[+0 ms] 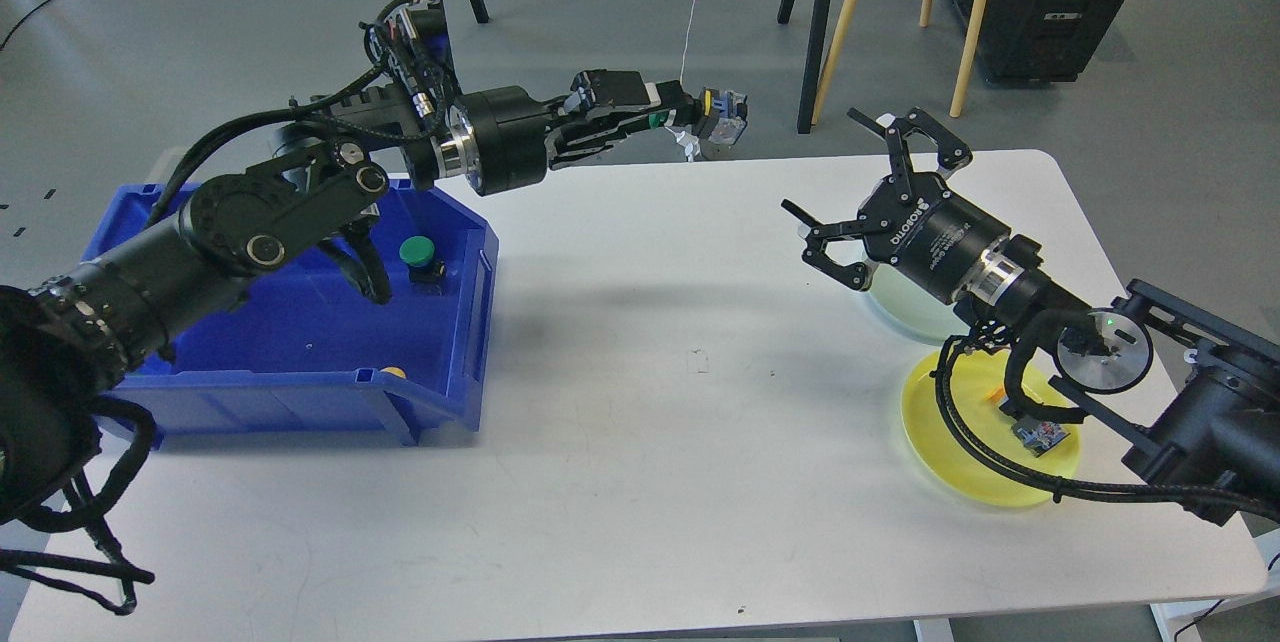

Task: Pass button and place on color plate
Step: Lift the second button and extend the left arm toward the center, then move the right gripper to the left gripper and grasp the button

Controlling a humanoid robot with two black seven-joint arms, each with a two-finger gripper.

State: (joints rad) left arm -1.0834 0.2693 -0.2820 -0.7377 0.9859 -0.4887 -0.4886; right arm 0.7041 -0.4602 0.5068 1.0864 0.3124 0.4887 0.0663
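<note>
Our left jaws (668, 114) clamp a button (657, 120), held out over the table (640, 402) for passing. Our right jaws (880, 192) gape wide, well apart, above the pale green plate (900, 314).

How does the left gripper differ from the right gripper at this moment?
The left gripper is shut on a button, while the right gripper is open and empty. The left gripper reaches out over the table's far edge, pointing right; the right gripper hangs over the pale green plate, beside the yellow plate, pointing left. Both are black two-finger grippers held above the table.
</note>
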